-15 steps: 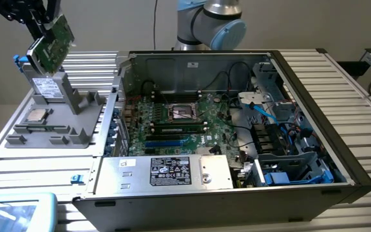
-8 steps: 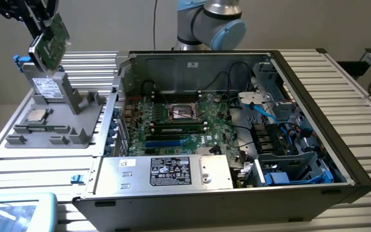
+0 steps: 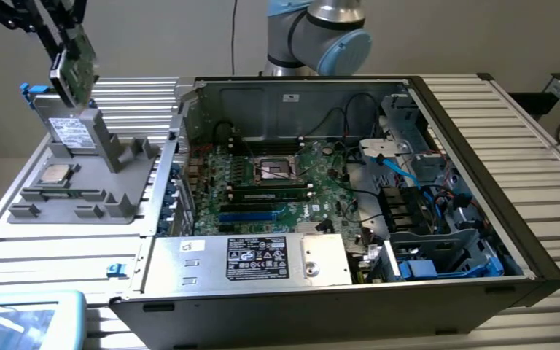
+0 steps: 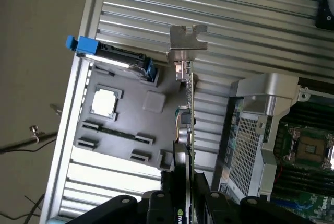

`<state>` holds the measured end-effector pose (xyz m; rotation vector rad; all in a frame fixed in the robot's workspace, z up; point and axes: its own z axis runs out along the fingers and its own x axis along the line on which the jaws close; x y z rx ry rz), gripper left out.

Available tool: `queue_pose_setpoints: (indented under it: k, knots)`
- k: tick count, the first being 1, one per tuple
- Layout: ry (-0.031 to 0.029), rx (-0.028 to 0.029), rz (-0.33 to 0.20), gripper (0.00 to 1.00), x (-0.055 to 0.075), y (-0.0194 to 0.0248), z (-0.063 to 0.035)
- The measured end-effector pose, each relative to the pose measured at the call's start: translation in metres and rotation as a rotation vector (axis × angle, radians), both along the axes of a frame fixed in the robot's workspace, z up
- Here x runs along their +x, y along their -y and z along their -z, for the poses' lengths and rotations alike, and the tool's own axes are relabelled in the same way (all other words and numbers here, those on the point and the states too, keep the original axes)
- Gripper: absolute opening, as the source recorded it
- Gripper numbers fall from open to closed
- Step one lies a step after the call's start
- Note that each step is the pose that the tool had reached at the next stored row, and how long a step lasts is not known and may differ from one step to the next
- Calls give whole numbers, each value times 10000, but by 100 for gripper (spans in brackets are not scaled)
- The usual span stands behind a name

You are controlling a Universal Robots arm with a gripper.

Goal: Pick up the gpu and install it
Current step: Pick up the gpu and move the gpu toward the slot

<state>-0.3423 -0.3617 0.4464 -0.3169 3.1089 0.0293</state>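
The gpu (image 3: 74, 62) hangs in the air at the exterior view's upper left, above the grey parts holder (image 3: 114, 208). It is a flat green card with a black cooler, and my gripper (image 3: 64, 40) is shut on it from above. In the wrist view the gpu (image 4: 188, 104) appears edge-on between the black fingers (image 4: 168, 192), with its silver end bracket (image 4: 187, 38) at the far end. The open computer case (image 3: 475, 197) lies to the exterior view's right, its motherboard (image 3: 260, 182) exposed and its blue expansion slots (image 3: 251, 216) uncovered.
On the grey holder (image 4: 151, 101) sit a silver drive with blue clips (image 3: 66, 125), a processor chip (image 3: 55, 173) and a thin memory stick (image 3: 66, 193). The arm's base (image 3: 314, 36) stands behind the case. A power supply (image 3: 251, 259) fills the case's near end.
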Motion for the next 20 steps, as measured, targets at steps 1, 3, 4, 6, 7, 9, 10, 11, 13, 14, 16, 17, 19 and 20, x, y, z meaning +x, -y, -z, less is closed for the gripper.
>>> queue_pose_setpoints:
  k: [1, 3, 4, 6, 7, 9, 10, 11, 13, 14, 16, 17, 19, 20]
  knots:
    - [0, 0, -180, 27, 0, 0, -1]
    - [0, 0, -523, 27, 0, 0, -6]
    - [-1, 0, -704, 27, 0, 0, -10]
    - [0, 0, -1047, 27, 0, 0, -13]
    - [0, 0, -1230, 27, 0, 0, -17]
    - [0, 0, -1552, 27, 0, 0, -26]
    - [0, 0, -1713, 27, 0, 0, -32]
    - [0, 0, -1864, 27, 0, 0, -36]
    - [0, 0, -2164, 27, 0, 0, -43]
    - [0, 0, -2316, 27, 0, 0, -46]
    - [1, 1, -2627, 27, 0, 0, -50]
    - [3, 1, -2797, 27, 0, 0, -51]
    - [2, 1, -3122, 27, 0, 0, -53]
    - [1, 1, -3285, 27, 0, 0, -53]
